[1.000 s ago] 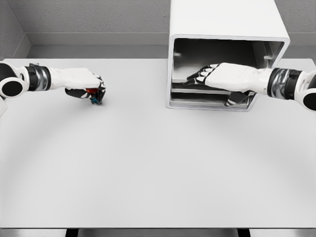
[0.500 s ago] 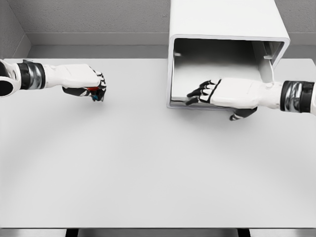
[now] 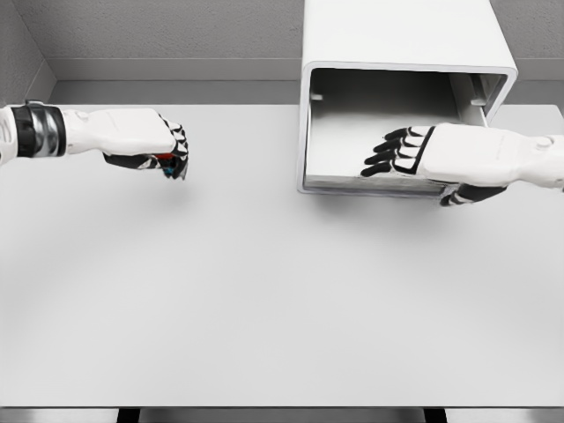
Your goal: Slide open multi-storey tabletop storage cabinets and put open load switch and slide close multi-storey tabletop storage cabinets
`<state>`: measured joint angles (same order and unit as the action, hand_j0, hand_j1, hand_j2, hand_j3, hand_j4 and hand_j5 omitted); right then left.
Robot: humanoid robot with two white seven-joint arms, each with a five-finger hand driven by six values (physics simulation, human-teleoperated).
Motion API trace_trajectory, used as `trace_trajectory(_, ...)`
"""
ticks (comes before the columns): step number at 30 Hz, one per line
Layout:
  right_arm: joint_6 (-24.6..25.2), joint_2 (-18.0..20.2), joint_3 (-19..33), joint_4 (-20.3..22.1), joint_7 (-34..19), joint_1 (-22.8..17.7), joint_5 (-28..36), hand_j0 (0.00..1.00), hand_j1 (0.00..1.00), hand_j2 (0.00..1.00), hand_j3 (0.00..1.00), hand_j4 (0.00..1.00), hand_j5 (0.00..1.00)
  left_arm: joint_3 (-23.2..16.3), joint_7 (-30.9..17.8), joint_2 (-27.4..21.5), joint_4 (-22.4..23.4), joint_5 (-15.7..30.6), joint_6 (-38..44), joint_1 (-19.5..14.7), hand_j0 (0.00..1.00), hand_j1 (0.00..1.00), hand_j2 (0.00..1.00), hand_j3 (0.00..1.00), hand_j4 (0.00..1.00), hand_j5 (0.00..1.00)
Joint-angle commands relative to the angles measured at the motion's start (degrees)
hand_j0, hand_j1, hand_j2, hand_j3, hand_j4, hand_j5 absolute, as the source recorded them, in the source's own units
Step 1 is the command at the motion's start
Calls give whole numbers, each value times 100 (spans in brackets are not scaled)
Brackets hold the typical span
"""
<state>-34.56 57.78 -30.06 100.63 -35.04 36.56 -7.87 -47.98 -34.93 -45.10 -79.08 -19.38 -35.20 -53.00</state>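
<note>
The white storage cabinet [image 3: 401, 40] stands at the back right of the table. Its front is open, and a pale drawer [image 3: 339, 145] fills the opening. My right hand [image 3: 395, 152] hovers over the right part of that drawer. Its fingers [image 3: 388, 159] are loosely bent and hold nothing, and the thumb hangs just below the drawer's front edge. At the far left, my left hand [image 3: 167, 157] is shut on the small red and blue load switch [image 3: 167, 164]. The switch is a little above the table and mostly hidden by the fingers.
The grey table [image 3: 264, 291] stretches wide between the two hands and towards the front edge. A grey wall runs behind the cabinet. Inside the cabinet, a small bracket [image 3: 480, 88] shows on the right wall.
The dark shelves inside the cabinet gave way to a pale drawer surface. My right hand then drew back to the right. My left hand rose slightly with the load switch.
</note>
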Motion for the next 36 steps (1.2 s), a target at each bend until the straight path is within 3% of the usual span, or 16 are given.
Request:
trace_trajectory(1,-44,190,614,1,4,-26,321,100,100,100,100,100,100,-19,4,-25,-212,49,20,-9,35,35,35,35,35,35)
trace_trajectory(4,-44,286,1230,1,4,-360,356,100,100,100,100,100,100,-19,4,-25,-626,145,20,-18,35,35,35,35,35,35)
trace_trajectory(12,-44,515,2777,1,4,-1556,576,100,100,100,100,100,100,-19,4,-113,-1671,901,20,-510,35,35,35,35,35,35)
trace_trajectory(15,-44,515,3234,-8,4,-1916,576,100,100,100,100,100,100,-19,4,-96,-1733,1024,20,-677,35,35,35,35,35,35)
trace_trajectory(22,-44,480,3902,-96,4,-3419,426,100,100,100,100,100,100,-27,4,379,-1689,1095,20,-879,35,35,35,35,35,35)
trace_trajectory(29,-44,392,3964,-87,4,-3990,154,91,91,91,91,91,91,-27,-7,1143,-1514,1068,20,-1090,35,35,35,35,35,35)
trace_trajectory(33,-44,181,3867,-79,4,-4359,-206,67,67,67,67,67,67,-27,-7,1486,-1329,1051,20,-1274,35,35,35,35,35,35)
trace_trajectory(36,-44,102,3331,-61,4,-4377,-321,58,58,58,58,58,58,-45,-7,1846,-1056,1024,20,-1275,35,35,35,35,35,35)
